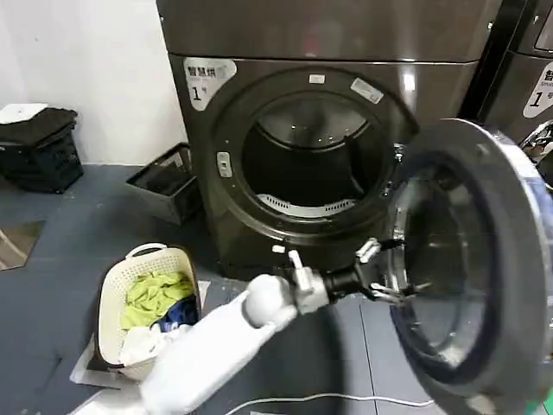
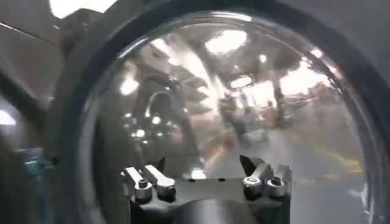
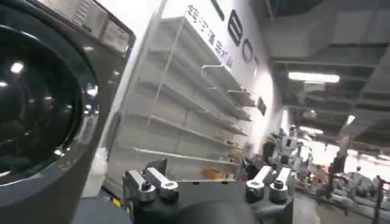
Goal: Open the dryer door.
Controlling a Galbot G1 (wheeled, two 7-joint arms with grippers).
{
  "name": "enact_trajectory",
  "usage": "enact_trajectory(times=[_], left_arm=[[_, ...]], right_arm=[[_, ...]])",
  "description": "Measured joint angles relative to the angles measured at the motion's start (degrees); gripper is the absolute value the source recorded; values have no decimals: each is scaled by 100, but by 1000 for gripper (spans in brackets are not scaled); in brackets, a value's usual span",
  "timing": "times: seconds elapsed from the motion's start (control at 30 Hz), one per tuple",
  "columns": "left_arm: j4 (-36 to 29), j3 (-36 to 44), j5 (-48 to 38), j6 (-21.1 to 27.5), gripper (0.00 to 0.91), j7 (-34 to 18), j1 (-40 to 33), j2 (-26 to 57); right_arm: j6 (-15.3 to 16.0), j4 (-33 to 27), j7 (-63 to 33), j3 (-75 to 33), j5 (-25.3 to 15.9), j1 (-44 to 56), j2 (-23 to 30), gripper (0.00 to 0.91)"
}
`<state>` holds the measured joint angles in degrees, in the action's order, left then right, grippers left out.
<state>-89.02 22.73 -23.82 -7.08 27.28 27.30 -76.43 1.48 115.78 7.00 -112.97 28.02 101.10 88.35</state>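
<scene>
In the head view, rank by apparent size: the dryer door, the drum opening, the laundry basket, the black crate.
1. dryer door, though it swings nearest the camera, which inflates it.
2. drum opening.
3. laundry basket.
4. black crate, farthest off, so likely understated.

white arm [image 1: 203,350], black end effector [image 1: 386,281], silver screws

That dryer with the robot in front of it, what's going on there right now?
The robot's left gripper is reaching against the inner side of the dryer door, fingers open. The door is already swung wide to the right, leaving the drum exposed. The right gripper is open and idle, facing some shelving. A laundry basket of clothes sits on the floor.
</scene>
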Motion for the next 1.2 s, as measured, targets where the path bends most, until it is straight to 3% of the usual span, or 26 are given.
enact_trajectory(times=[0.27,0.67,0.97,1.2], left_arm=[[628,462,5,171,907,-165,-518,-614],[1157,721,2,311,907,-239,-1008,-1098],[783,769,373,457,907,-402,-880,-742],[-147,750,736,430,907,-401,-627,227]], right_arm=[[-179,32,-113,-132,173,69,214,907],[-175,83,-193,-102,167,38,386,907],[-286,-172,-657,-58,-150,-11,282,907],[-288,-481,-940,-112,-174,-35,89,907]])
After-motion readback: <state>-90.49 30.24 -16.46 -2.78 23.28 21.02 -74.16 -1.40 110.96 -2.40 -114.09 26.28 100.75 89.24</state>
